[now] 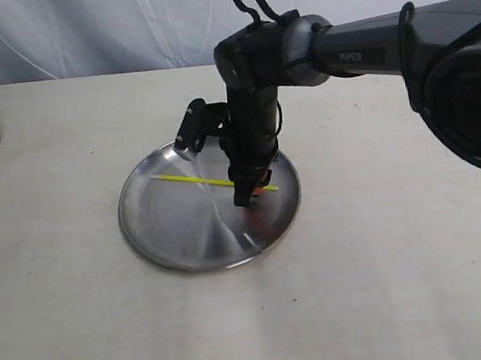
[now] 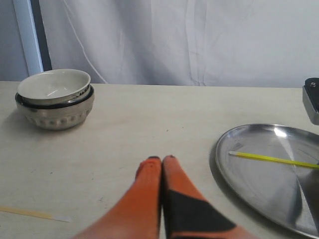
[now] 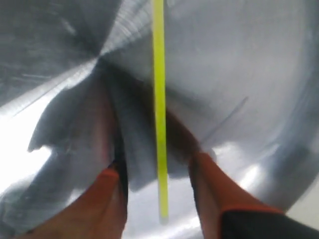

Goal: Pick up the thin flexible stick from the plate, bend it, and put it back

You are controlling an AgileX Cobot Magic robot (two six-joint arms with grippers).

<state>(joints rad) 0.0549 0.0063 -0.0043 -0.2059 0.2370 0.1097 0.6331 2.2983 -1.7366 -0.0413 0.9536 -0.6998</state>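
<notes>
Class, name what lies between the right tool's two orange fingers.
The thin flexible stick, lying on the plate, clear of both; the right wrist view shows it.

The stick lies in the plate, between the parted jaws of the right gripper, one end inside the gap. Beyond the left gripper and its meeting jaws, the bowl stands to one side, the plate to the other, both on the table
</notes>
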